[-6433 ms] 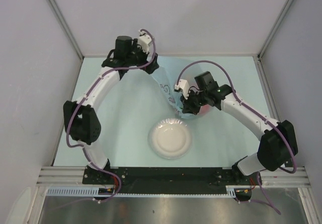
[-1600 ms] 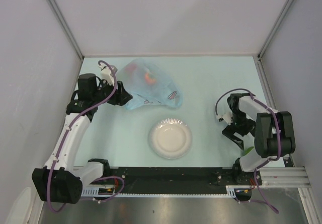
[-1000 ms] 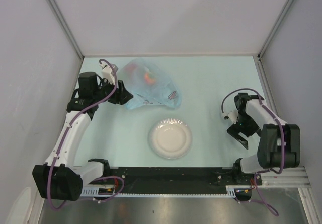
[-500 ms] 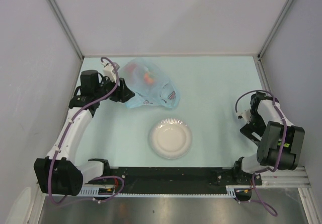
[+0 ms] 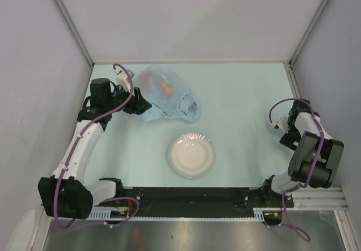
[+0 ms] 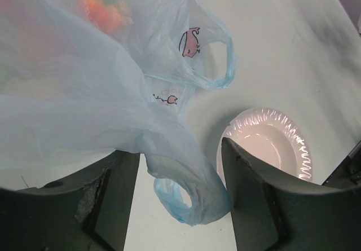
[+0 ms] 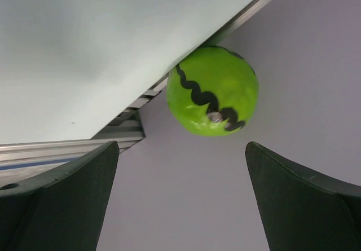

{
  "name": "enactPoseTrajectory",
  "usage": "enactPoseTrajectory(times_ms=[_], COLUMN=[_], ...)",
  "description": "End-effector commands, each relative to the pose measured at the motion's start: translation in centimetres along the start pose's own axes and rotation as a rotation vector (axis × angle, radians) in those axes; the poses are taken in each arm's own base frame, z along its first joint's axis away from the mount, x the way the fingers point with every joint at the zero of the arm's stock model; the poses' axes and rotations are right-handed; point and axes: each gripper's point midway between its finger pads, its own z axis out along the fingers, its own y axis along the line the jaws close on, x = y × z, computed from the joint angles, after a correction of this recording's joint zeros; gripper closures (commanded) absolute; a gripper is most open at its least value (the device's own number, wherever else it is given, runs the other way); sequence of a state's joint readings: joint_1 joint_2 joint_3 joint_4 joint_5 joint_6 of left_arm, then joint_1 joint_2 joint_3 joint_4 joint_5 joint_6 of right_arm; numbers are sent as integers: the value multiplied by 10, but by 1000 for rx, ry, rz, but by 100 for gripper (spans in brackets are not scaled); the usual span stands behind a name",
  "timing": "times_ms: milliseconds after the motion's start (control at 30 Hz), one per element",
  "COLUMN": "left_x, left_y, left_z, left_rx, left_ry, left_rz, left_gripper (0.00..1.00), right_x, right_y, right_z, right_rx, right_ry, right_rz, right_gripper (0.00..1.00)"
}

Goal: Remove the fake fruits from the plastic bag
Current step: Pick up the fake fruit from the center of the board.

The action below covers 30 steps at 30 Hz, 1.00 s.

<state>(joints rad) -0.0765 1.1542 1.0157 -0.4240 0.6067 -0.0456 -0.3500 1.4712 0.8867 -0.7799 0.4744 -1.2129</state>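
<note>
Nearest the arm bases, a white paper plate [image 5: 192,155] sits on the pale table [image 5: 242,93]. Off to the right, the right gripper [image 7: 180,161] stands fully spread and touches nothing, facing a green fake fruit [image 7: 213,90] with a black zigzag stripe at the table's edge. Farther back on the left, the left gripper [image 6: 175,161] hovers part open beside the plastic bag [image 5: 169,98]. The bag lies crumpled on the table, an orange-red fruit [image 5: 165,86] showing through its film.
</note>
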Motion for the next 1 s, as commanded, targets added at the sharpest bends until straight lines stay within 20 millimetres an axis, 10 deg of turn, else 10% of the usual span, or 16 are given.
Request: enactPoseTrajectory(times_ms=[0, 967], left_x=[-19, -14], left_y=[-11, -5], left_z=[-4, -5], left_rx=[31, 0], left_ry=[-61, -43], left_rz=[34, 35], left_gripper=[35, 35], right_x=[8, -20], right_y=[-32, -89], right_z=[7, 69], right_rx=[75, 202], right_ry=[35, 20], right_rz=[-62, -94], right_gripper=[0, 4])
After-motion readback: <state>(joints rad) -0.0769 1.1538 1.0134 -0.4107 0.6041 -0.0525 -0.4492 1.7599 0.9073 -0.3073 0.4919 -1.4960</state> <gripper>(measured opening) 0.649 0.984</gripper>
